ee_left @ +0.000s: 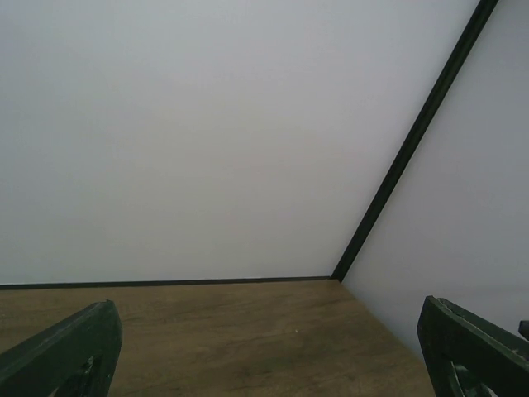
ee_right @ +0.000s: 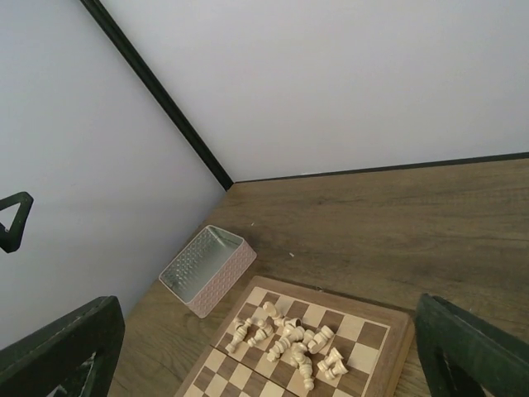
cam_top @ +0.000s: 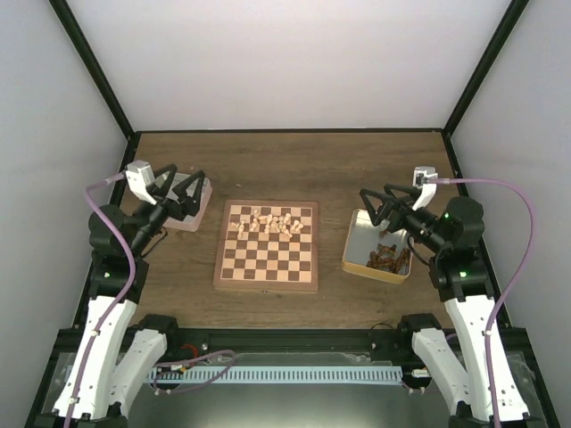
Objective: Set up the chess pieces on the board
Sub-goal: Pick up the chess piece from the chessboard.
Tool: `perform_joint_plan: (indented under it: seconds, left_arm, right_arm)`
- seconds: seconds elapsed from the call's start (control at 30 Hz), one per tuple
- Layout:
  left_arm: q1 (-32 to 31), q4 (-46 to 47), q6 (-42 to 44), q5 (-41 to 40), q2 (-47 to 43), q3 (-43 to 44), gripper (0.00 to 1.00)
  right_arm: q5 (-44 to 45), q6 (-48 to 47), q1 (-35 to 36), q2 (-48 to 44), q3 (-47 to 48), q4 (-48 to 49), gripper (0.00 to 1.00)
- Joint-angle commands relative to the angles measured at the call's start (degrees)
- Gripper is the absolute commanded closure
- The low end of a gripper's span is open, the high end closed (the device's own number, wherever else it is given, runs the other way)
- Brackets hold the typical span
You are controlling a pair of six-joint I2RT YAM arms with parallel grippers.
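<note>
The chess pieces, small pale cream turned-wood men, sit bunched on the far rows of the square wooden board with dark brown and cream checks, in the middle of the brown wood-grain table. From the top camera you only get a pale cluster. Look at the right wrist view and you can see most of them lying on their sides, jumbled and touching.

Your left gripper hangs over the shallow pale pink rectangular tin, left of the board, jaws spread wide. Its own camera gives you only bare table, white walls and a black corner post, with one dark finger at each lower corner. No board or pieces show there.

Your right gripper is also spread wide, above the far end of the shallow cream rectangular tin, right of the board. Only the top view shows the dark brown chessmen heaped in that tin. The right wrist view shows the pink tin's silvery textured inside.
</note>
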Motion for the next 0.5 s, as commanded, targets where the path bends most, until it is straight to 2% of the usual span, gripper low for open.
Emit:
perform_joint_plan:
  seconds: [0.0,0.13,0.27,0.4,0.47]
  left_arm:
    - [0.33,1.11,-1.14,3.4,-1.57,-1.3,0.0]
    - [0.46,5.17,-3.09,8.83,-2.78,-4.18,0.0]
    - [0.41,7.78,-5.99,9.96,-0.94,-5.97,0.0]
    - [0.29,3.37,-6.35,12.09,6.39,-4.56,0.01]
    - [0.1,-0.86,-5.95,12.4,11.14,-2.24,0.08]
  right_arm:
    - [-3.02,0.25,-0.89,1.17,-1.01,2.13,0.03]
    - [-6.13,0.33,-0.89,4.19,-1.31,2.55,0.03]
    - [-9.54,2.45,-0.44,8.14,-3.02,5.75,0.12]
    - [-8.15,4.66,3.84,12.66,-4.53,9.75,0.16]
    - [-5.31,4.73,7.07,15.71,-4.24,10.26,0.18]
